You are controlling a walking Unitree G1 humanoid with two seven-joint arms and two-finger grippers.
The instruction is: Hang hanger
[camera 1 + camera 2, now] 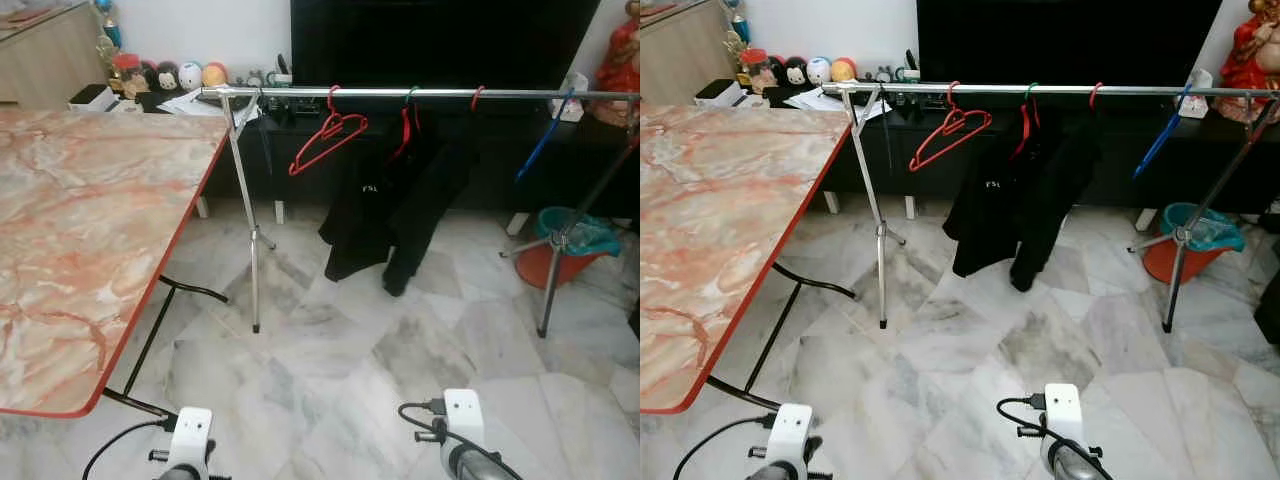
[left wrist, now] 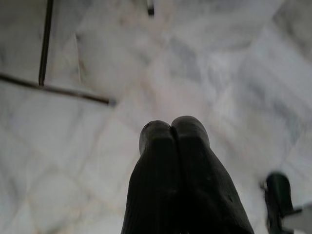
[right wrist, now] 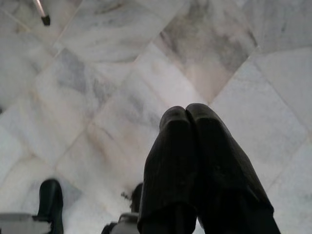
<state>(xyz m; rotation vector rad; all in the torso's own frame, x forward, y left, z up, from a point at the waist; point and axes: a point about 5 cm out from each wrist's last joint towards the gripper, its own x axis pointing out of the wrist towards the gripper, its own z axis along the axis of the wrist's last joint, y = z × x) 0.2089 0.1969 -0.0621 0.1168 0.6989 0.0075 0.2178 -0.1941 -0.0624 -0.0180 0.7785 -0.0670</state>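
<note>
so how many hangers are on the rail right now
4, possibly more hidden. An empty red hanger hangs toward the rail's left, two hooks carry the black clothes, and a blue hanger hangs on the right.

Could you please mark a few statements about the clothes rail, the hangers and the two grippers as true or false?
1. An empty red hanger hangs on the rail. True.
2. The black garment lies on the floor. False: it hangs from the rail, clear of the floor.
3. The left gripper is shut and holds nothing. True.
4. The right gripper holds a hanger. False: it is shut, empty, and points down at the marble floor.
5. The marble-topped table stands on the robot's right. False: it is on the left.
</note>
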